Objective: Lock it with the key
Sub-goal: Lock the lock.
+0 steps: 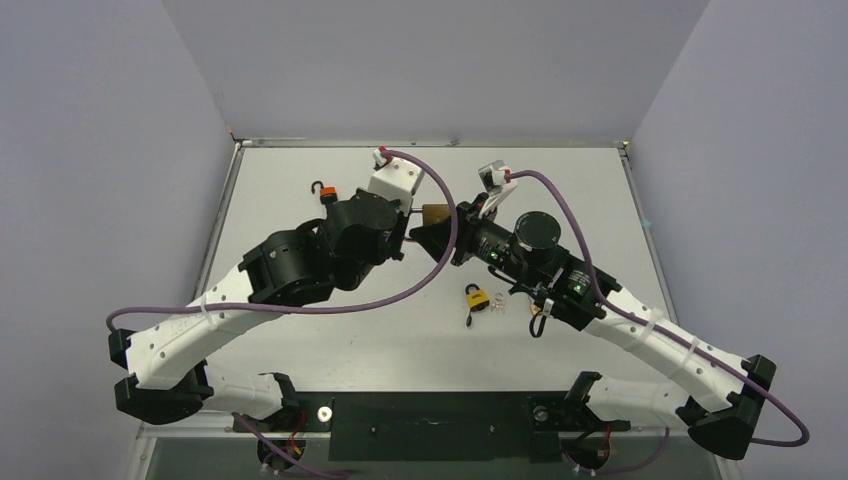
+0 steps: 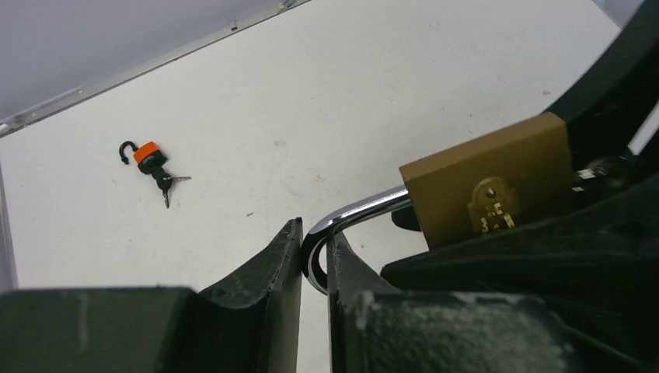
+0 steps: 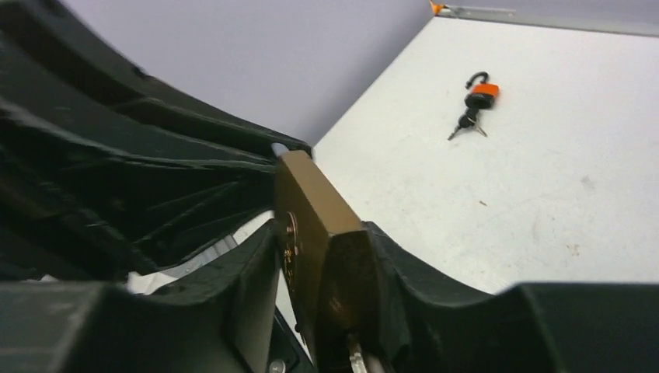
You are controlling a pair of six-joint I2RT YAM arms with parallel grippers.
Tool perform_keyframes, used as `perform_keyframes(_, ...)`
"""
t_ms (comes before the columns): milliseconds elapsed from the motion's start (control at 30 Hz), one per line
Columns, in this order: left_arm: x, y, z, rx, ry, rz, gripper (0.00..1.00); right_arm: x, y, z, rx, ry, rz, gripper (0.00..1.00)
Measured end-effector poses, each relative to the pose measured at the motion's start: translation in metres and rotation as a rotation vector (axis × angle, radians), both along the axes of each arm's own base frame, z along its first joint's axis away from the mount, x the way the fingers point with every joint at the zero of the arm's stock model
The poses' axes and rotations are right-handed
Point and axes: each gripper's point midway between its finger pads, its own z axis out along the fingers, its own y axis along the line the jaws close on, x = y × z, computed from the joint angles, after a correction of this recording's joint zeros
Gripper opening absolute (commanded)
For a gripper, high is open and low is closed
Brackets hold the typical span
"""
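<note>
A brass padlock (image 1: 435,213) hangs above the table's middle between both grippers. In the left wrist view my left gripper (image 2: 313,233) is shut on its chrome shackle (image 2: 353,214), and the brass body (image 2: 466,175) juts right. My right gripper (image 3: 320,229) straddles that body (image 3: 311,198) edge-on. Its right finger (image 3: 388,264) lies against the brass. A thin gap shows between the left finger (image 3: 252,264) and the padlock's face. Deep between those fingers, a sliver of silver metal shows at the padlock's underside. It looks like the key (image 3: 353,359). In the top view the right gripper (image 1: 428,235) meets the left gripper (image 1: 412,214).
A small orange padlock (image 1: 325,192) with an open shackle and keys lies at the back left, also seen as the orange padlock (image 2: 148,155) from the left wrist. A yellow padlock (image 1: 478,297) with a key ring lies near the right forearm. Metal rails edge the white table (image 1: 300,330).
</note>
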Motion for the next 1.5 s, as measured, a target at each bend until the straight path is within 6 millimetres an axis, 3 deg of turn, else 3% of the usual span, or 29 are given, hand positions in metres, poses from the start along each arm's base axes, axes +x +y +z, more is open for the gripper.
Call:
perform_keyframes(233, -0.006, -0.006, 0.0, -0.007, -0.023, -0.052, 0.0, 0.014, -0.01, -0.025, -0.045, 0.026, -0.051, 0.57)
perform_keyframes(400, -0.008, -0.013, 0.002, -0.017, -0.027, -0.09, 0.0, 0.014, -0.018, -0.028, -0.044, 0.016, -0.063, 0.74)
perform_keyframes(600, -0.012, -0.024, 0.006, -0.032, -0.032, -0.158, 0.0, 0.004, -0.031, -0.024, -0.013, -0.032, -0.048, 0.82)
perform_keyframes(867, -0.013, -0.034, 0.022, -0.091, -0.025, -0.259, 0.0, -0.017, -0.043, -0.009, 0.013, -0.105, 0.028, 0.84)
perform_keyframes(1200, -0.004, -0.027, 0.042, -0.172, -0.013, -0.301, 0.0, -0.037, -0.04, -0.002, 0.084, -0.114, 0.178, 0.86)
perform_keyframes(1333, -0.006, -0.025, 0.045, -0.188, -0.004, -0.329, 0.0, -0.036, -0.048, 0.005, 0.135, -0.104, 0.203, 0.82)
perform_keyframes(1500, -0.006, -0.016, 0.054, -0.219, -0.01, -0.351, 0.0, -0.022, -0.072, 0.021, 0.265, -0.103, 0.19, 0.74)
